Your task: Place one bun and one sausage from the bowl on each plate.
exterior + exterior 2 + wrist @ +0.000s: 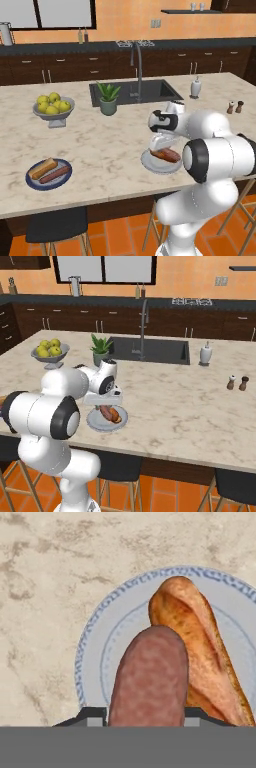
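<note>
My fingers [148, 713] clamp a sausage [150, 677] just above a plate [107, 652], beside the bun [205, 657] lying on it. The other plate [48, 174], on the table [110, 145], holds both.

White arm with dark joints rises from the base and folds forward at a bulky elbow, then reaches out low over the marble counter. Wrist bends down so the hand points almost straight at the surface. Two-finger gripper [161, 148] hangs at the end of the hand; also seen from the other side [103, 404]. Dark finger tips [92, 716] stand one on each side of a reddish-brown sausage [150, 679], pressed against its flanks (jaws narrowed onto it, not wide). Sausage end sticks out past the tips, held just above a pale blue-rimmed plate [107, 647].
</note>
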Robot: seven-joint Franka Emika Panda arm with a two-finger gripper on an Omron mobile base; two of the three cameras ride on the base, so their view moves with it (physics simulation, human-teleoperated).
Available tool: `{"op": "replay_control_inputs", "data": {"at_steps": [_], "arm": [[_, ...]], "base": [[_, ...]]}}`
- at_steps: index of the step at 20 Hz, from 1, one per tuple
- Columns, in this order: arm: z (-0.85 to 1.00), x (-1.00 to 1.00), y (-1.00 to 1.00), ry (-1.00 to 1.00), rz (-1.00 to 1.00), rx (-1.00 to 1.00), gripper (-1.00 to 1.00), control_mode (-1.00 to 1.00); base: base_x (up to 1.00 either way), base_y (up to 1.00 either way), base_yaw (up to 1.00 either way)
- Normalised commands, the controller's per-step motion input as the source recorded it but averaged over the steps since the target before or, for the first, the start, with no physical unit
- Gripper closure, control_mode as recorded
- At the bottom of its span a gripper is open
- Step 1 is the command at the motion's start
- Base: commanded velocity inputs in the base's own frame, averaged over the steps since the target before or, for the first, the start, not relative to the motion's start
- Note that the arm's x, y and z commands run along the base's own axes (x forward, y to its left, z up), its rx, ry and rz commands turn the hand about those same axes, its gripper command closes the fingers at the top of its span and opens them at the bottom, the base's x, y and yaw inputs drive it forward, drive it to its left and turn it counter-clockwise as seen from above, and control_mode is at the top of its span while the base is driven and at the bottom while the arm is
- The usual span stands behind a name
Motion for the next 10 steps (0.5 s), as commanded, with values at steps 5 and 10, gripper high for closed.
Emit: {"op": "replay_control_inputs", "data": {"at_steps": [5, 10], "arm": [[-0.43, 0.00, 0.19, 0.00, 0.00, -0.04, 1.00, -1.00], [-0.22, 0.02, 0.01, 0.00, 0.00, 0.00, 1.00, -1.00]], "base": [[0.00, 0.00, 0.00], [0.00, 0.00, 0.00]]}}
